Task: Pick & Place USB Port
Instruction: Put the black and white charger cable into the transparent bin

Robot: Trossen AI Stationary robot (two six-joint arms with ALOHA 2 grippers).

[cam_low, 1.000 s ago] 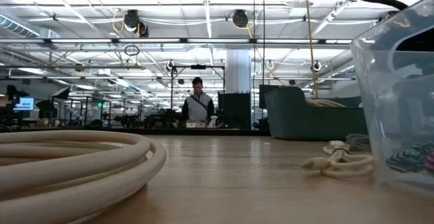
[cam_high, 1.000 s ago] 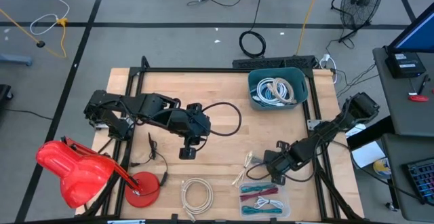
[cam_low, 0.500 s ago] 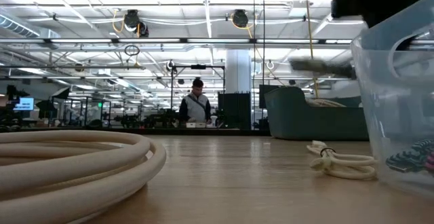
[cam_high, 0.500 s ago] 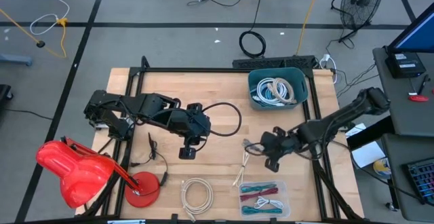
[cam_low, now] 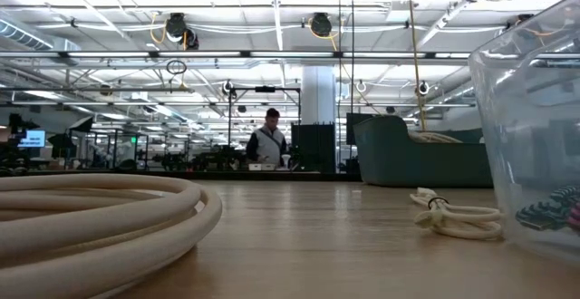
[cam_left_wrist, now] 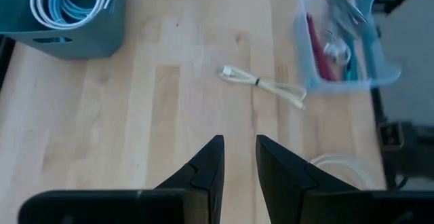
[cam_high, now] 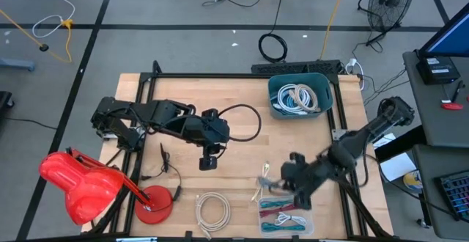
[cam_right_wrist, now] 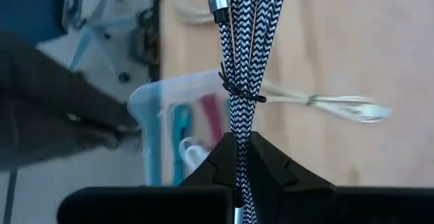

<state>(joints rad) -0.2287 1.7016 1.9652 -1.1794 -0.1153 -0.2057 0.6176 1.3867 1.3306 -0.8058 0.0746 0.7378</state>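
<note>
Currently mid-transfer, as judged. Right gripper (cam_right_wrist: 237, 157) pinched on braided black-and-white cable bundle (cam_right_wrist: 239, 68), carried above clear bin (cam_high: 287, 214) near front table edge. Left gripper (cam_left_wrist: 236, 161) idle over bare centre of table (cam_high: 242, 95), fingers slightly apart, nothing between. Remaining, by estimate: lower, release into bin. White cable (cam_left_wrist: 264, 85) still loose beside bin; teal bin (cam_high: 300, 95) holds coiled cables.
</note>
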